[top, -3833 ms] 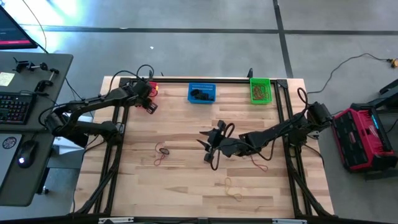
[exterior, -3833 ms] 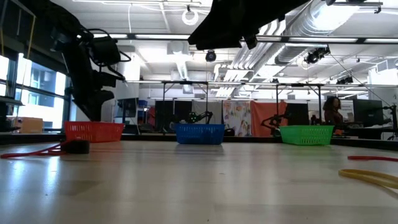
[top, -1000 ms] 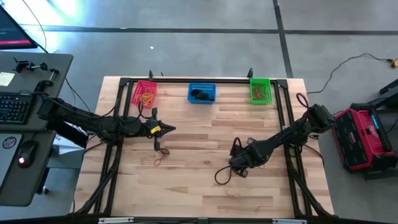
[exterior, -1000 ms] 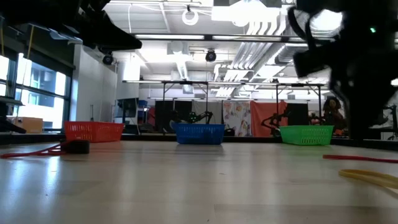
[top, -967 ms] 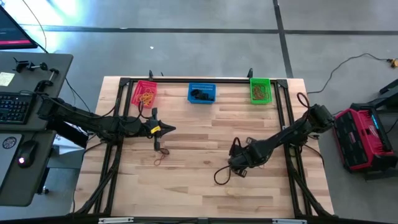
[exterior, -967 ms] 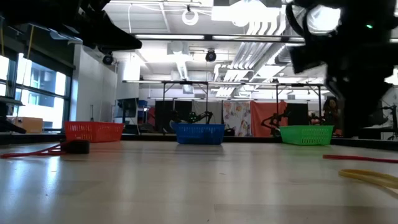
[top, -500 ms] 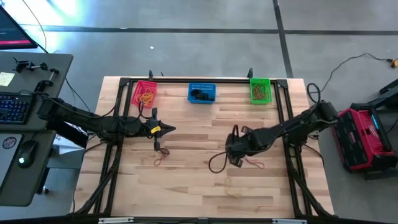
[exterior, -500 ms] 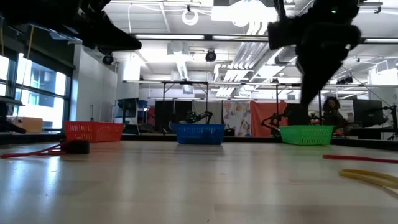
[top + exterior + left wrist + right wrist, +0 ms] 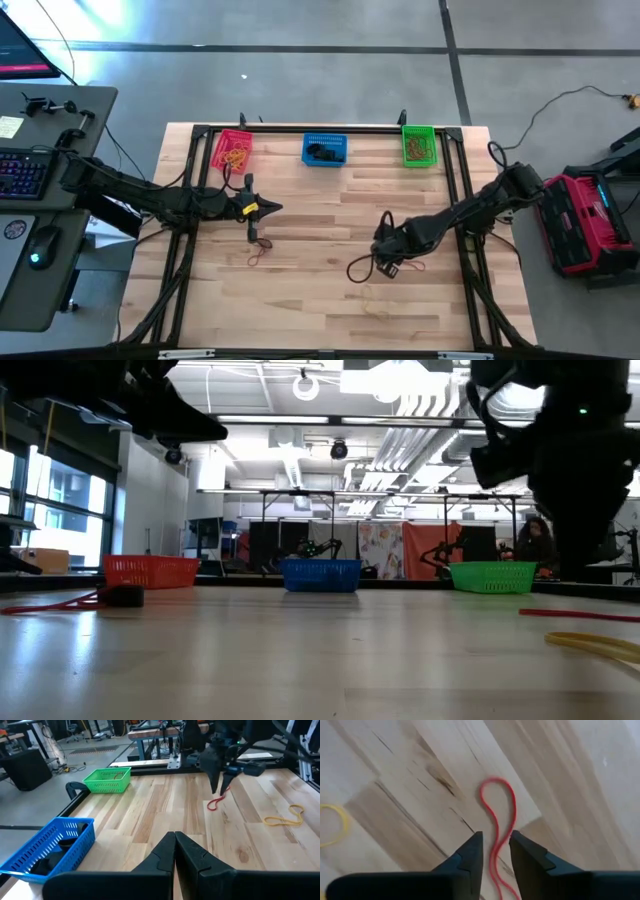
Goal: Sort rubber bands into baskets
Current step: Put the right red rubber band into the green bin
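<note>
Red-pink basket (image 9: 232,150), blue basket (image 9: 324,149), green basket (image 9: 419,144) along table's far edge.

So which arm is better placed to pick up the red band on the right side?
The right gripper: its slightly open fingers straddle the red band. The left gripper is far off.

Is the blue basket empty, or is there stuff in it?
Not empty. The blue basket has a dark clump inside, seen from above; the left wrist view shows black pieces lying on its bottom.

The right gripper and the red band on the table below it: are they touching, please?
Cannot tell. In the right wrist view the right gripper brackets the red band with parted fingers, but no view shows contact or gap plainly.
</note>
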Tool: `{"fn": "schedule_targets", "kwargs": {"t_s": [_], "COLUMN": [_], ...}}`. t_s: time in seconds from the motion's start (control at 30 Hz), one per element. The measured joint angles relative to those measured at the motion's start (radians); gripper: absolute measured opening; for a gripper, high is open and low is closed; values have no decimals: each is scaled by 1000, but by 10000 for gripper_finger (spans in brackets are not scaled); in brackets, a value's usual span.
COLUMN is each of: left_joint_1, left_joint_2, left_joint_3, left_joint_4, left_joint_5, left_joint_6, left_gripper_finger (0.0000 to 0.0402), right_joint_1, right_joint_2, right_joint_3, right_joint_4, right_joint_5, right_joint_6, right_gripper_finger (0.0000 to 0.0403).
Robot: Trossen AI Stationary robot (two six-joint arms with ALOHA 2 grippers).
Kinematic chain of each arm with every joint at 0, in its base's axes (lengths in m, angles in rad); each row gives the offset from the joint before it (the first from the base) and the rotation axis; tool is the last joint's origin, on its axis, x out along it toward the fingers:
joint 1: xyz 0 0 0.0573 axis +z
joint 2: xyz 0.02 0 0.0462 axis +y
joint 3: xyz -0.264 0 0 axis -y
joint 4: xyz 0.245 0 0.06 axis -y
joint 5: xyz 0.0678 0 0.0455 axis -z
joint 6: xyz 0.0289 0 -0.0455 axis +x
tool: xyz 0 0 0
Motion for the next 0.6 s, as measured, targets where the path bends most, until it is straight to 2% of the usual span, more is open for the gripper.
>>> {"fn": "schedule_targets", "kwargs": {"t_s": [0.2,0.6], "left_joint_1": [0,0], "left_joint_2": [0,0], "left_joint_3": [0,0], "left_joint_4": [0,0], "left_joint_5": [0,0], "left_joint_6": [0,0], "left_gripper_finger": [0,0], "right_joint_1": [8,15], "right_joint_2": [0,-1], "right_joint_3": [-71,-147], "right_joint_4": [43,146], "right_joint_5": [-26,-45], "right_joint_6": [61,81], "right_gripper_finger": [89,85]}}
